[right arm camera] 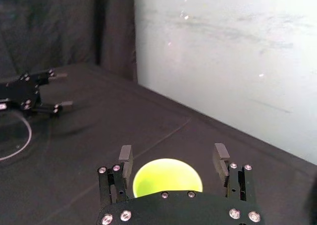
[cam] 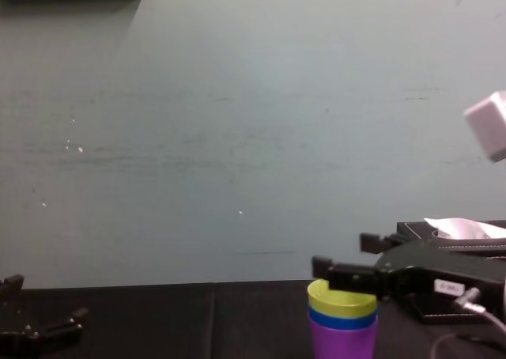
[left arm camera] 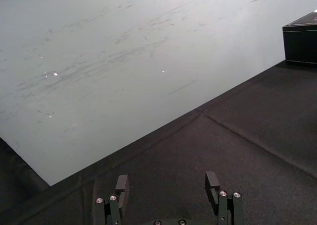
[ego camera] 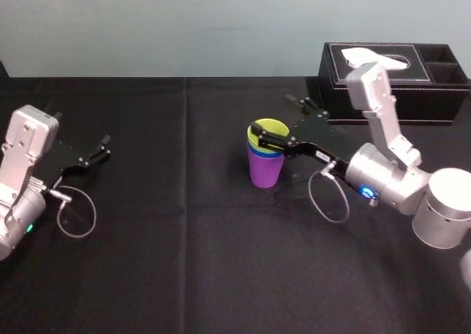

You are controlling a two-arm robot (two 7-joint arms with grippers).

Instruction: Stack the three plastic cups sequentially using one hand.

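Note:
The three plastic cups stand nested in one upright stack near the table's middle: the purple cup [ego camera: 266,171] at the bottom, the blue cup [ego camera: 257,151] showing as a band, the yellow-green cup [ego camera: 268,132] on top. From the side the yellow-green cup [cam: 340,299] tops the blue cup [cam: 341,319] and the purple cup [cam: 344,341]. My right gripper [ego camera: 272,113] is open, its fingers astride the top cup's rim. In the right wrist view the right gripper [right arm camera: 173,155] flanks the yellow-green cup [right arm camera: 167,178]. My left gripper [ego camera: 101,148] rests open at the far left.
A black tissue box [ego camera: 397,84] stands at the back right, just behind my right arm. The black tablecloth [ego camera: 184,260] runs to a pale wall behind. The left gripper [left arm camera: 167,183] has bare cloth under it.

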